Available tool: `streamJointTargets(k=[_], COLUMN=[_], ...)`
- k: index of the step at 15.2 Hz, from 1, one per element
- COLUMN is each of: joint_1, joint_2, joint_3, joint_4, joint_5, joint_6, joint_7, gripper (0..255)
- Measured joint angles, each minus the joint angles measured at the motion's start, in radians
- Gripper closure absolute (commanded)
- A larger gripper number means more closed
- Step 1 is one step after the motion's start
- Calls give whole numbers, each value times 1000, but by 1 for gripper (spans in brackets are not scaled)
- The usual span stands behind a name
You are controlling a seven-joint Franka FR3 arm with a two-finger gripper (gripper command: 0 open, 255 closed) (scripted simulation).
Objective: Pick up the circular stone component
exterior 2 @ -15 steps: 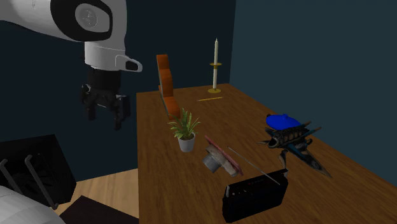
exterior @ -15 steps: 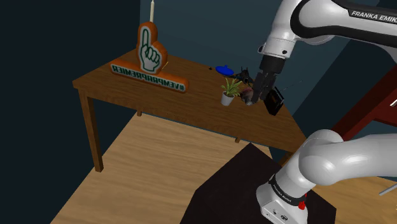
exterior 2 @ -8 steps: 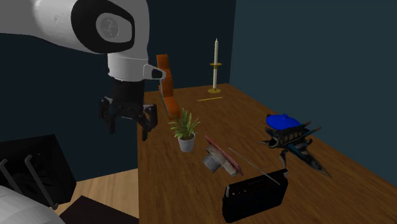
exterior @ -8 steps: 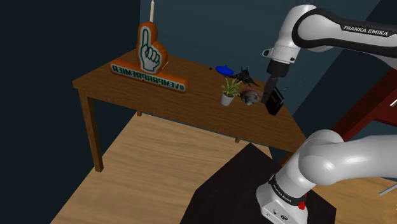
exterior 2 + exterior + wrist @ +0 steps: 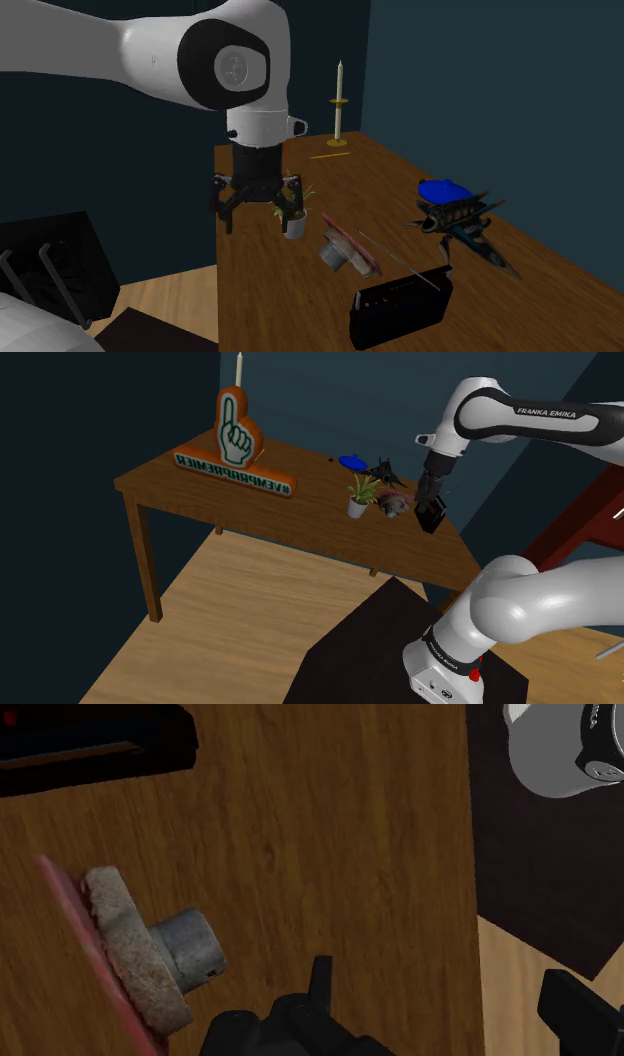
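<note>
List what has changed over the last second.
The gripper swung toward the second exterior view's right and somewhat down, from beside the table to over its edge, next to the plant. It is open as before and has taken hold of nothing. The stone disc, plant and black box stayed put.

- The table point(image 5: 330, 824) was warm brown with wood grain.
- The circular stone component point(image 5: 135, 959) had a speckled beige disc, a grey hub and a reddish backing.
- The foam-finger sign point(image 5: 236, 432) was orange, its hand pale with green outlines.
- The plant point(image 5: 358, 500) was green in a white pot.
- The gripper point(image 5: 262, 222) was black, the arm point(image 5: 150, 60) white.
</note>
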Motion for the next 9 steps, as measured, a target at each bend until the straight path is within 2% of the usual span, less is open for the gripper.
streamJointTargets(k=[5, 9], joint_1=[51, 113], joint_2=[135, 251], joint_3=[-152, -268], joint_4=[80, 157], joint_5=[-55, -50], joint_6=[124, 216], joint_7=[-247, -446], gripper=[0, 0])
